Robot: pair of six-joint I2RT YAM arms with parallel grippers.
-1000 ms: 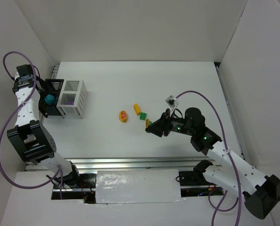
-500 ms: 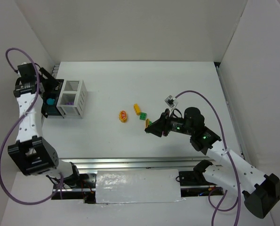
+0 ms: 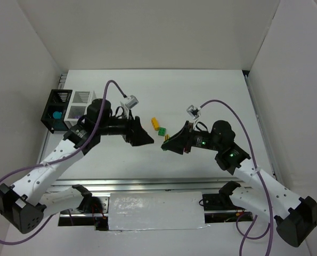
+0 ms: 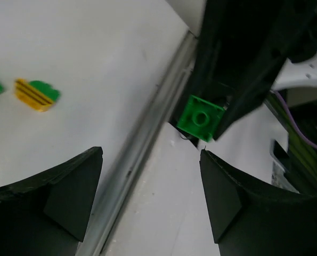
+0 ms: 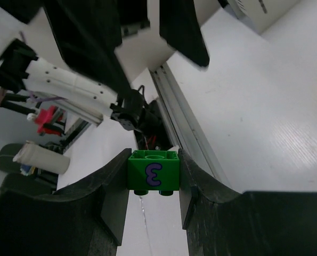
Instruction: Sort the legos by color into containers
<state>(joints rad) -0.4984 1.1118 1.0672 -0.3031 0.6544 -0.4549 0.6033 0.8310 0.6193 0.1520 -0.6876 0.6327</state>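
right gripper (image 3: pixel 167 145) clamped on green lego (image 5: pixel 153 169), held off the table mid-workspace; left gripper (image 4: pixel 150 197) spread wide, facing it, holding nothing; handover looks likely: centre the lego in the left jaws, close before the right lets go; containers (image 3: pixel 62 95) far left

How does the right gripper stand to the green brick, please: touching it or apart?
Touching. The right wrist view shows the green brick clamped by the right gripper, a finger pressed flush against each side.
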